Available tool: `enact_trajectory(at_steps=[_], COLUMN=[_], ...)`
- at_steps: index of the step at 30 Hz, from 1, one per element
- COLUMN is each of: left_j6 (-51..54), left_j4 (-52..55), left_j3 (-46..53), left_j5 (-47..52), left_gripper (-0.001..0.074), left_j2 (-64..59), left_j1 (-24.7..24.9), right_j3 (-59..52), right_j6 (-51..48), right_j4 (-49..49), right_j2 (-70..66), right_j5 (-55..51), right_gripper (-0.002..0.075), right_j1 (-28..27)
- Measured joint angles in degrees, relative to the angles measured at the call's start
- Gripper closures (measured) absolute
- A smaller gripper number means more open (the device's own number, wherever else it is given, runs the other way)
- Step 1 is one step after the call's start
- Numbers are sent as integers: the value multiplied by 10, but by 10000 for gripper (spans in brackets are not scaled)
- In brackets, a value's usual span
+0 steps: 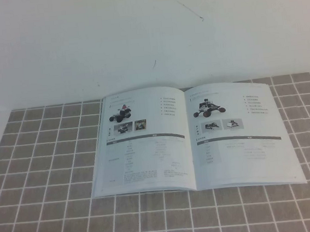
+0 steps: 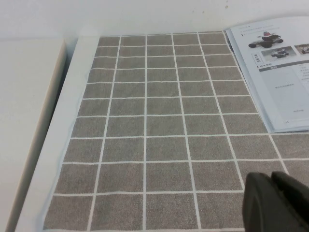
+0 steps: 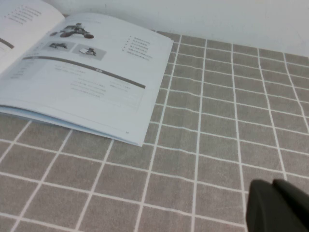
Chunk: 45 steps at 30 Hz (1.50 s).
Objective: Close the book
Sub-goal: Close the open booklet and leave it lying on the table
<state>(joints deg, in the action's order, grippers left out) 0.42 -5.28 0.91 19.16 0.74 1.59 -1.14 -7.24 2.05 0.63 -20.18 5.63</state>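
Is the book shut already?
No, the book lies open on the cloth, with the left gripper off its left side and the right gripper off its right, neither touching it.

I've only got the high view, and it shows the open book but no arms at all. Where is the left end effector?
Observer: The left end effector shows only in the left wrist view. It is over bare checked cloth on the robot's left, apart from the book.
Operator: And the right one?
Observer: The right end effector is over the cloth too, apart from the right page's outer corner.
Operator: Does that corner lie flat?
Observer: In the right wrist view, it rests on the cloth, with the edges of the pages beneath it showing.
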Motion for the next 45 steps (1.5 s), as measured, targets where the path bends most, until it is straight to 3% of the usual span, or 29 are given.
enact_trajectory(at_steps=[16,21,26,30,37,45], left_j6=[0,0,0,0,-4,-27], left_j4=[-1,-1,-1,-1,-5,-5], left_j3=[4,4,4,4,4,4], left_j5=[-77,-149,-289,-410,-580,-642], left_gripper=[737,737,737,737,737,737], left_j2=[0,0,0,0,0,1], left_j1=[0,0,0,0,0,0], right_j3=[0,0,-1,-5,-5,-5], right_j6=[0,0,0,0,31,13], right_j4=[0,0,28,50,52,41], right_j2=[0,0,0,0,0,0], right_j5=[0,0,11,85,309,409], right_gripper=[729,729,729,729,729,729], right_j1=[0,0,0,0,0,0])
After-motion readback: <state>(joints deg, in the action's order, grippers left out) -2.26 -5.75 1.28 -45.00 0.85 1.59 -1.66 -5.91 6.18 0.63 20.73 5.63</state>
